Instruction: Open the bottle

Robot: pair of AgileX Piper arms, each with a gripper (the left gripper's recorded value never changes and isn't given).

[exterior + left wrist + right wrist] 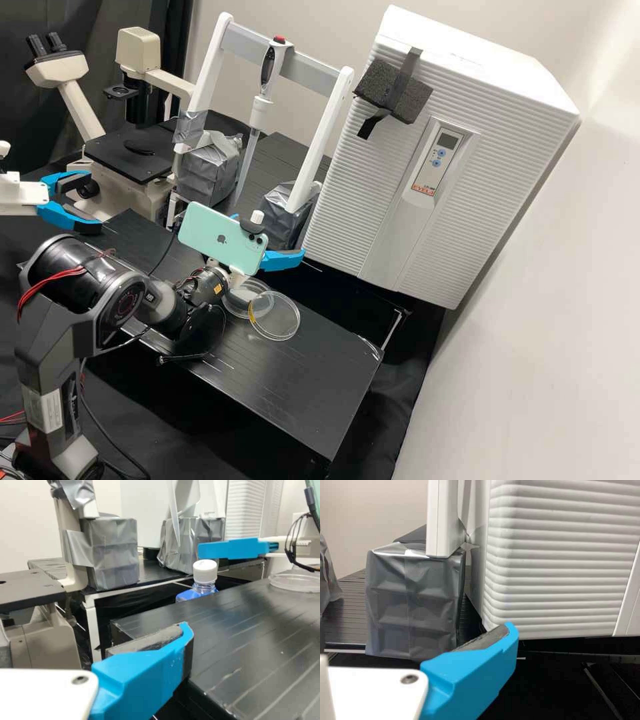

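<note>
**While the bottle stands capped, both grippers hang open**

Where the black bench [300,380] drops off on its far side, the bottle [199,589] stands upright. Its white cap [205,571] is on, and only its top shows over the edge. The right arm's forearm lies stretched low over the bench from its big joint near the camera, with a mint phone [220,237] on the wrist. The right gripper [267,239] sits at the far edge beside the bottle. One blue finger [235,548] runs level just above and behind the cap, and the fingers are parted, pinching nothing. The left gripper [90,201] juts in level from the high view's left edge, in front of the microscope [127,160]. Its fingers are spread wide, well apart from the bottle. Two petri dishes [275,321] lie on the bench by the right wrist.
</note>
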